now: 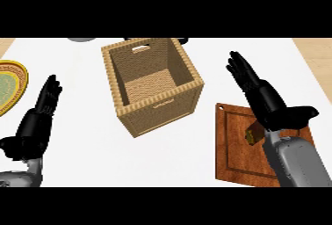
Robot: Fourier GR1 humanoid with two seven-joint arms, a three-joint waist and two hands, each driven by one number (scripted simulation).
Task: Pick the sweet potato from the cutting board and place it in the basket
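Observation:
A tall woven basket [156, 105] stands open-topped in the middle of the white counter, nothing visible inside. To its right lies a brown wooden cutting board [236, 145]. On the board a small brownish sweet potato [253, 133] peeks out from under my right wrist, mostly hidden. My right hand [262, 94] hangs above the board's far end, fingers straight and pointing away, thumb out to the right, holding nothing. My left hand [40, 112] rests open at the left edge, fingers up.
A yellow-rimmed plate [14, 83] lies at the far left edge, close to the left hand. A grey round object [81, 39] and a dark item [182, 40] show at the counter's back edge behind the basket.

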